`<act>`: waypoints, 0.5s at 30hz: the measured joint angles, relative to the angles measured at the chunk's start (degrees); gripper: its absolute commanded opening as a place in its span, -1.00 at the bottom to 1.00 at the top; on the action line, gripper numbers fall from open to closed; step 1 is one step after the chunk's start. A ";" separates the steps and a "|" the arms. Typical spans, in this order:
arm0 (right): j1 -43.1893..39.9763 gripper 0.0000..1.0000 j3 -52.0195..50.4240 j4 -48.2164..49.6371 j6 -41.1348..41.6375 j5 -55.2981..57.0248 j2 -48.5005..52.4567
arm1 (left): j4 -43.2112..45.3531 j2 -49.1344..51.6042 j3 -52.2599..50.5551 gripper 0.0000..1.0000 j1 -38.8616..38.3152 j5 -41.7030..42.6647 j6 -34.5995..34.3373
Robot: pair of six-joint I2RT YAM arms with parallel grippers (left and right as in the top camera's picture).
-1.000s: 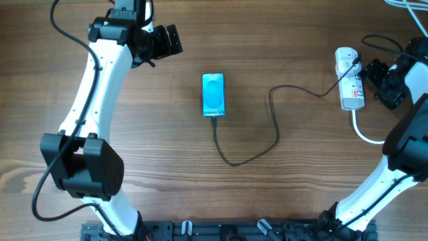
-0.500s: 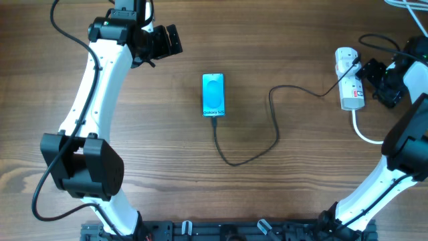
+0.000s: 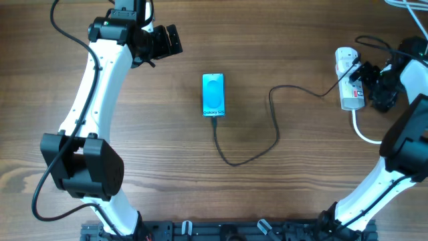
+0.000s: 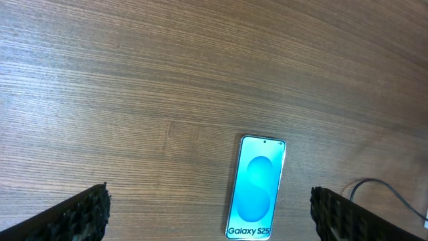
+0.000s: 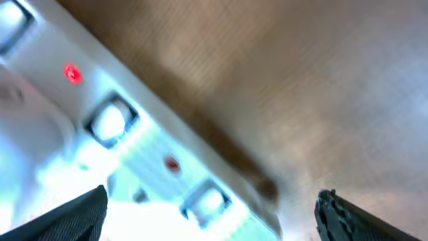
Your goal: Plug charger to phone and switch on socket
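Right gripper [image 3: 365, 75] has edged closer, seemingly touching socket [image 3: 352, 99]

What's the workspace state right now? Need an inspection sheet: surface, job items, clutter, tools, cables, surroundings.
Surface: wooden table, flat, brown grain.
Job's things: phone flat mid-table, screen lit; charger runs from the phone's lower edge to the socket at the right; one red mark on the socket glows in the right wrist view.
Clutter: nothing seen.
Tools: left tool open, up-left of the phone, holding nothing; right tool open, close against the socket, contact unclear.
Cables: thick white cord leaves the socket toward the right arm; black robot cable loops by the left arm.
Surroundings: black rail along the near edge; white cables at the far right corner.
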 measured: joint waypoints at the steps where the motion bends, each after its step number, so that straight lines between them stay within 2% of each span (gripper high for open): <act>1: 0.00 0.99 -0.11 -1.57 0.55 0.74 -1.18 | -0.02 0.00 0.00 1.00 0.00 0.00 0.00; 10: 0.04 1.00 -1.29 -13.05 1.68 3.39 -20.94 | -0.09 0.00 0.00 1.00 0.00 0.02 0.00; 15: 2.01 1.00 -11.76 -11.28 1.64 3.72 -35.82 | -0.04 0.00 0.00 1.00 0.00 -0.17 0.00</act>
